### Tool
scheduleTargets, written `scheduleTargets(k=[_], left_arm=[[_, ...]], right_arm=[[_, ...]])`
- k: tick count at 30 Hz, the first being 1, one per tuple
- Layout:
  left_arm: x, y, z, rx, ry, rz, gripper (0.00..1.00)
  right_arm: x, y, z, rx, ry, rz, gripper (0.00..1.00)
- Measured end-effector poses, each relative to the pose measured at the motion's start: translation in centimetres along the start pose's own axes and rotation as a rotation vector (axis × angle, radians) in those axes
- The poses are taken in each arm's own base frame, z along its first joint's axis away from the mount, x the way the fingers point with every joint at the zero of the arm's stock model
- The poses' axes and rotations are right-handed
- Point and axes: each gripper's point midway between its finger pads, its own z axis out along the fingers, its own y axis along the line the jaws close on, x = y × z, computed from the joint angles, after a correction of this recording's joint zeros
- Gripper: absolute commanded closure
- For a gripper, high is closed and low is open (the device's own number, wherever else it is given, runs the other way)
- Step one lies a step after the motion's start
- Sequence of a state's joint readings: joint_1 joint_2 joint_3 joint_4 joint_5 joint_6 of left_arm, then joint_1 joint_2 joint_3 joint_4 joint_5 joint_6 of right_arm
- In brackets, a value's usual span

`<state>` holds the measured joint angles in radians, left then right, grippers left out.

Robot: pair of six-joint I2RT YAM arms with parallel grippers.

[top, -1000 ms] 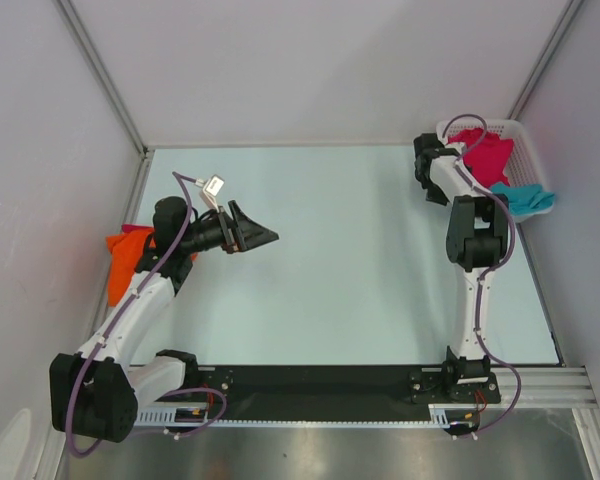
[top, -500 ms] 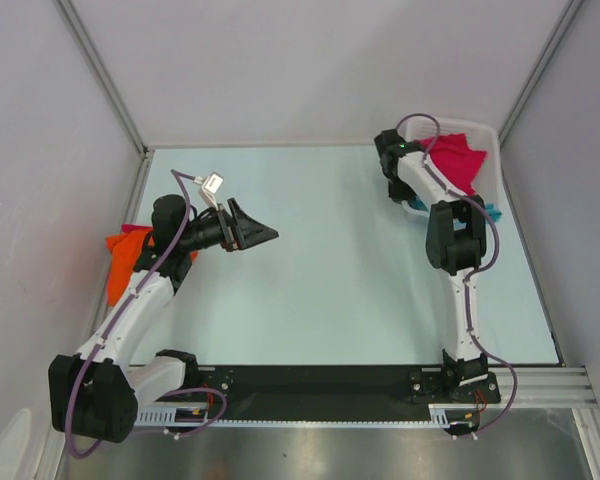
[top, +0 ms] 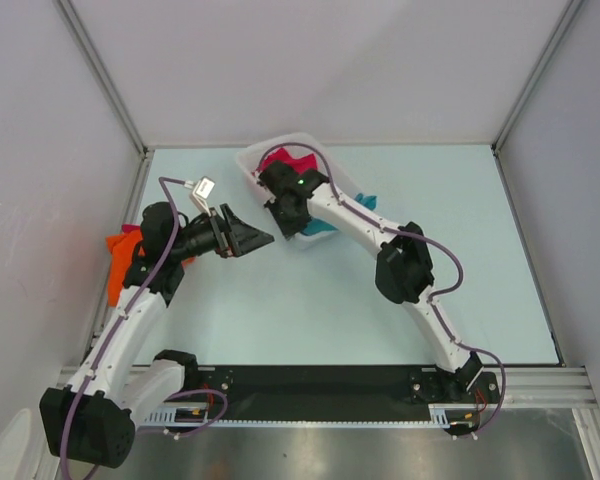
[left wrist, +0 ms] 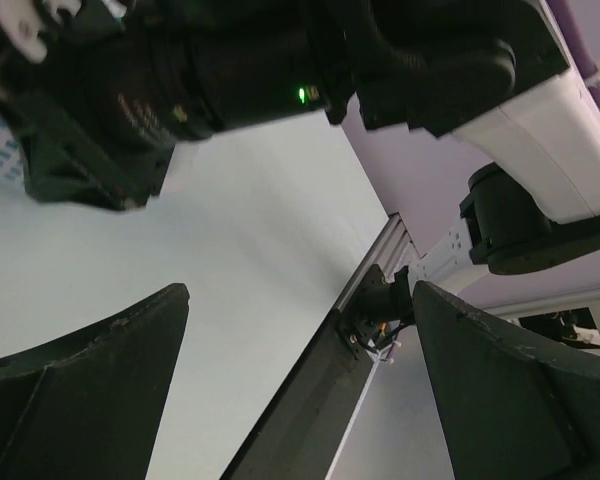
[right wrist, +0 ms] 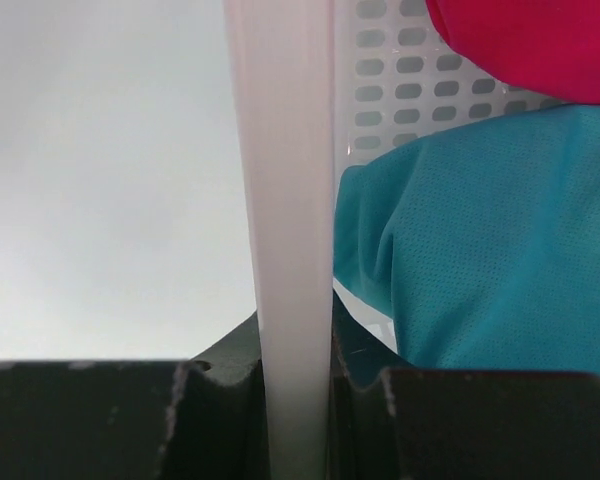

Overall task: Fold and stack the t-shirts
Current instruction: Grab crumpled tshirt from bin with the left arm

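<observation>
From the overhead camera I see a pale green table [top: 230, 300] walled in by grey panels, with both arms bolted at its near edge.

The left arm bends up along the left side. The left gripper [top: 252, 238] hangs above the table and points right, toward the middle. Through its wrist camera the left gripper [left wrist: 300, 300] has its two dark fingers [left wrist: 80, 380] spread wide with only bare table between them, so it holds nothing. The dark wrist of the other arm fills the top of that view.

The right arm reaches far across to the middle back of the table. There the right gripper [top: 288, 215] meets a white plastic lattice basket [top: 250, 165], which looks tilted. In the right wrist view the right gripper [right wrist: 295, 370] is pinched onto the basket's [right wrist: 285, 200] thin white rim, a finger pressed against each side of it.

The magenta-red t-shirt [top: 283, 160] lies bunched in the basket's far part, and at the top of the wrist view [right wrist: 540, 45]. The teal-blue t-shirt [top: 325, 228] spills out at the basket's right side beneath the arm. It lies crumpled against the lattice wall in the close view [right wrist: 480, 250].

The bright orange t-shirt [top: 120, 270] lies crumpled at the table's left edge, beside the left arm, well apart from the basket.
</observation>
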<state>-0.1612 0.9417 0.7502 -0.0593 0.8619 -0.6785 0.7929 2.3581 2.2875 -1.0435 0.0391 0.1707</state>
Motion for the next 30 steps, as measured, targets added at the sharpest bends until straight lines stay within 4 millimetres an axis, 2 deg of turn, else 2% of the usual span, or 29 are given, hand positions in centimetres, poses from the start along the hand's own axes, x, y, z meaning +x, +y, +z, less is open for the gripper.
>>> scheduleTargets(k=[3,5,12,14,15,17,18,20,23,30], left_arm=[[0.0,-0.3,-0.3,-0.005,-0.008,0.009,0.01],[0.1,-0.3,-0.5,-0.010,-0.011,0.008,0.00],[0.1,-0.4,-0.6,-0.018,-0.015,0.006,0.01],[0.2,-0.3,-0.6,-0.021,-0.014,0.003,0.01],[0.2,-0.3,-0.6,-0.022,-0.012,0.001,0.01],[0.3,-0.2,-0.6,-0.025,-0.009,-0.004,0.01],[0.3,-0.2,-0.6,-0.026,-0.008,-0.005,0.01],[0.3,-0.2,-0.6,-0.026,-0.008,-0.005,0.00],[0.3,-0.1,-0.6,-0.029,-0.010,-0.004,0.01],[0.3,-0.4,-0.9,-0.026,-0.017,0.013,0.01]], right_arm=[[1.2,3.5,-0.2,-0.062,0.021,-0.068,1.00],[2.2,4.6,-0.2,-0.091,0.030,-0.087,1.00],[4.5,5.6,1.1,-0.130,-0.005,-0.088,0.99],[4.8,5.8,1.9,-0.119,-0.003,-0.095,0.86],[5.0,5.7,2.3,-0.108,0.004,-0.095,0.70],[5.1,5.9,3.0,-0.096,0.013,-0.102,0.58],[4.9,6.2,3.1,-0.108,0.015,-0.095,0.50],[4.4,7.1,3.5,-0.159,0.026,-0.052,0.46],[3.3,8.3,4.0,-0.231,0.053,0.015,0.43],[-0.2,8.3,4.6,-0.307,0.055,0.125,0.36]])
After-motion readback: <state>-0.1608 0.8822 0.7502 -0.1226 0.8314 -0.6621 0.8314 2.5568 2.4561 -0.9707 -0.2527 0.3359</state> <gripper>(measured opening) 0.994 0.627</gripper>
